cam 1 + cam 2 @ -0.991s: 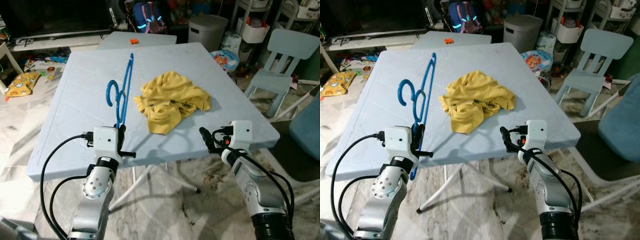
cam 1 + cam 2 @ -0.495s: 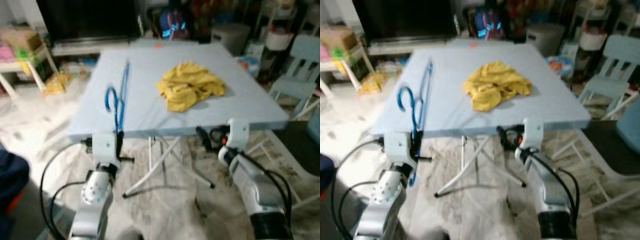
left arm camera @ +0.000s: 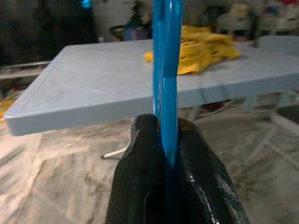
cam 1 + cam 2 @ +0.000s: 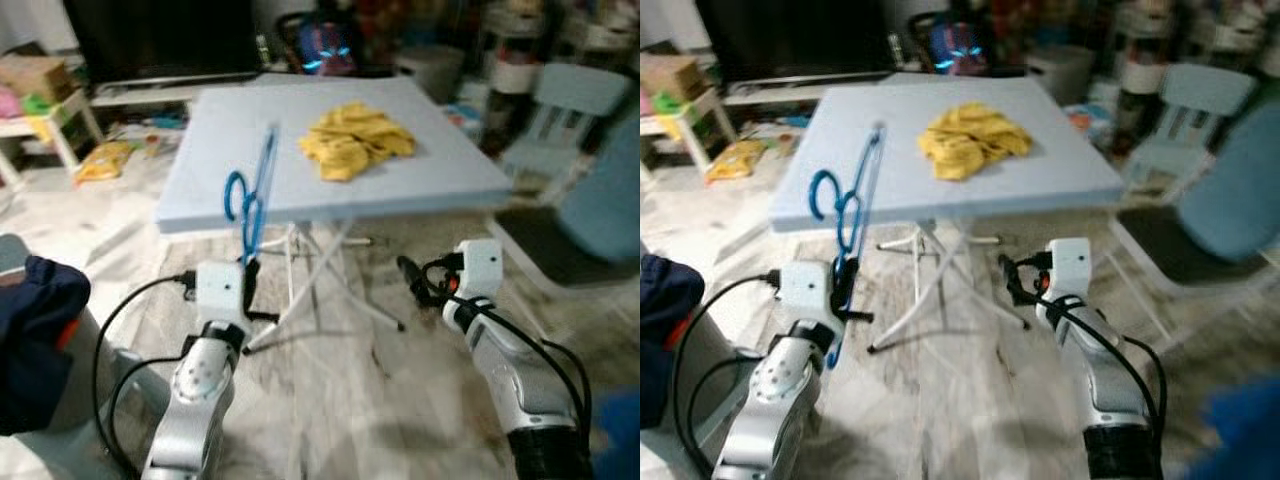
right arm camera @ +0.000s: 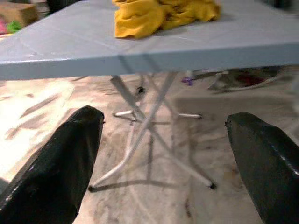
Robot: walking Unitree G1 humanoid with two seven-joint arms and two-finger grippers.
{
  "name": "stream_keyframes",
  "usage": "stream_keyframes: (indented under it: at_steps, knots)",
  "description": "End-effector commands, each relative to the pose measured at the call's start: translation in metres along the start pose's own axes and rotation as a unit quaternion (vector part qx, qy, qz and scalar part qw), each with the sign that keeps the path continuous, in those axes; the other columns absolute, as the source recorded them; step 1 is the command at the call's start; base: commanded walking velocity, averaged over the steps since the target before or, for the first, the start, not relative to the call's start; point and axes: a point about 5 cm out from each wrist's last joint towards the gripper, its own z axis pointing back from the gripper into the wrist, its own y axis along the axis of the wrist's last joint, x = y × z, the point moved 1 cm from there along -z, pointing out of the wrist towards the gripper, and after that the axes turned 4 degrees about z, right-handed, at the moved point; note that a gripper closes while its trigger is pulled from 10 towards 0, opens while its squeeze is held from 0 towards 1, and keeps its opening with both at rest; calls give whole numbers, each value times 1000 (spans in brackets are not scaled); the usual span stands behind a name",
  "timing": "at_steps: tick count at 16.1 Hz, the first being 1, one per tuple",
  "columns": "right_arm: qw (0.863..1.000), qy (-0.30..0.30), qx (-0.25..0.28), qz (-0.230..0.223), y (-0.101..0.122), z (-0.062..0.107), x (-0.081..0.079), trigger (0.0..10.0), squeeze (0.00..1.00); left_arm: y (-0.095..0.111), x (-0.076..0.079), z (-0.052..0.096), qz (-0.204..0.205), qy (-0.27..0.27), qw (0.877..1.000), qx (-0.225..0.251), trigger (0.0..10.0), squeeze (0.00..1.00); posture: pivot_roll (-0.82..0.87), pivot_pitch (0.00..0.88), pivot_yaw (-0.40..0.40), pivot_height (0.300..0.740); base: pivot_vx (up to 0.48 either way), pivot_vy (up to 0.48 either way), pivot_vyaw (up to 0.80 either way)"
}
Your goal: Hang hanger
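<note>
At 9 o'clock low | our left gripper pinches hanger upright, hook up | right gripper wide apart, empty, 3 o'clock | table with cloth at 12 | we should keep hanger vertical, grip firm while seeking rail.

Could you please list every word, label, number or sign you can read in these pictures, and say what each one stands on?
None can be read.
The blue hanger, clamped in the left tool, bears no visible marking.
The light blue table and the yellow cloth show no print.
The clutter behind the table is too blurred to read.
</note>
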Motion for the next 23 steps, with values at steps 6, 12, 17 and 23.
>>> stream_keyframes:
  at_steps: [6, 12, 17, 23]
  knots:
    - [999, -4, 24, 43, 5, -4, -6, 10000, 0, 0, 0, -1, -8, -10, 1000, -1, 10000, 0, -84, 0, 33, 740, -201, 0, 0]
    - [994, 43, 39, 88, 14, -4, -1, 10000, 0, -13, -6, -7, -18, -62, 996, -63, 10000, 0, -95, 0, 31, 740, 0, 0, 0]
    - [978, 107, 39, 175, 20, -4, 2, 10000, 0, -26, -10, -10, -48, -160, 976, -141, 10000, 0, -102, 0, 21, 740, 0, 0, 0]
    - [853, 346, -46, 388, 21, 17, 24, 10000, 0, -38, 1, 21, -143, -378, 892, -205, 10000, 0, -110, 0, 13, 740, 0, 0, 0]
